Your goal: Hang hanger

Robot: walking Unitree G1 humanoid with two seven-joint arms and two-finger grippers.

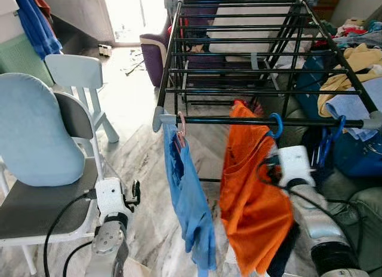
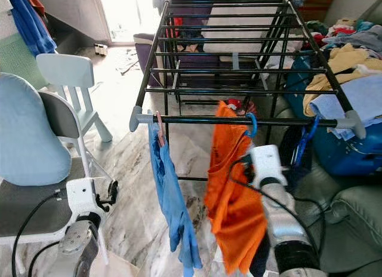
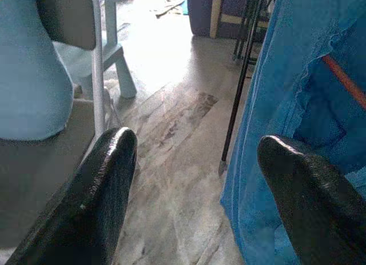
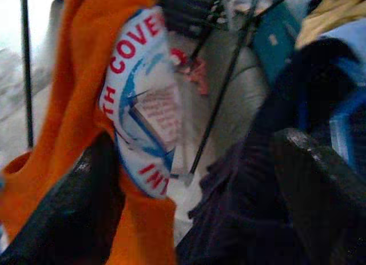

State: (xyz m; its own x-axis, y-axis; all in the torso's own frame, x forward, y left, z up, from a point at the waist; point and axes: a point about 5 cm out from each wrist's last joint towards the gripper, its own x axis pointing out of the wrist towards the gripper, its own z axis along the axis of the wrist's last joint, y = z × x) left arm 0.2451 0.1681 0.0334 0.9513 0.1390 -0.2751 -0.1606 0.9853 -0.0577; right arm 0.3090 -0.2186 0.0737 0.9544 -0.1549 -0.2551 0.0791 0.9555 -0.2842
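Observation:
A black drying rack stands before me. An orange shirt hangs from its front bar by a blue hanger hook. Left of it a blue garment hangs on a pink hanger. My right gripper is raised just below the blue hook, beside the orange shirt; its fingers stand wide apart, with the shirt's edge and a dark garment before them. My left gripper is low at the left, open and holding nothing, facing the blue garment.
A chair with a light blue cushion and a small white chair stand at the left. A green sofa piled with clothes lies to the right. A purple armchair is behind the rack. Another blue hanger hangs near the bar's right end.

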